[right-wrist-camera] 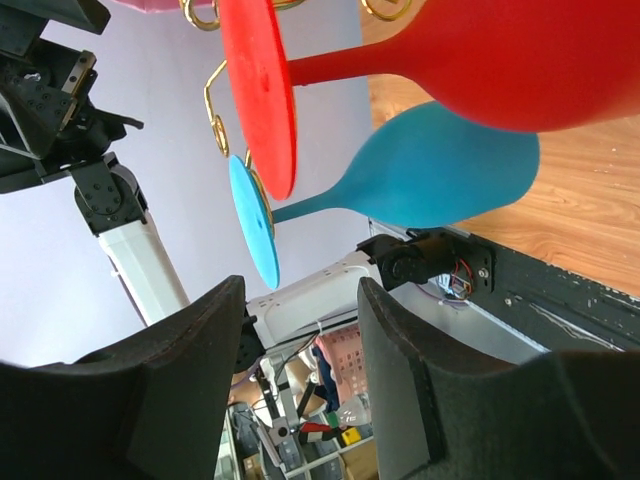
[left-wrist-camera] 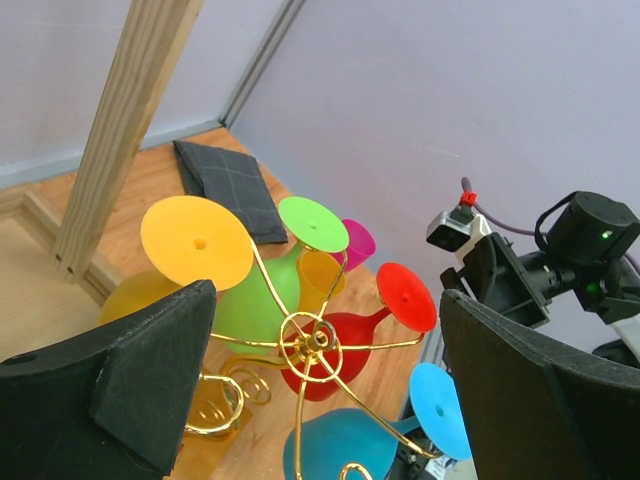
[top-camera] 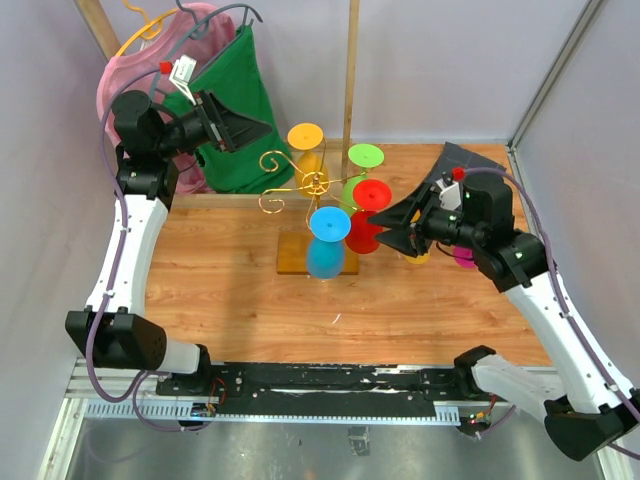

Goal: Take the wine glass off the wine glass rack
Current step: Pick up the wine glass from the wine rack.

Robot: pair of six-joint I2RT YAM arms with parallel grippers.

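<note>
Facing the red wine glass (right-wrist-camera: 500, 60), not yet off the wine glass rack (top-camera: 312, 182), our right gripper (right-wrist-camera: 300, 290) stands part-open and empty; our left gripper (top-camera: 270, 135) hovers wide open.

From above, the right arm (top-camera: 500, 245) is covering most of a pink glass (top-camera: 465, 259), and the right hand (top-camera: 380, 230) is hiding nearly all of a yellow glass (top-camera: 417, 258). Whether its tips are touching the red wine glass (top-camera: 372, 195) is, it seems, not possible to tell. The blue glass (top-camera: 325, 258) is covering part of the wood base (top-camera: 292, 255) of the wine glass rack (top-camera: 314, 182). In the right wrist view the red bowl is running out past the top and right edges.
</note>
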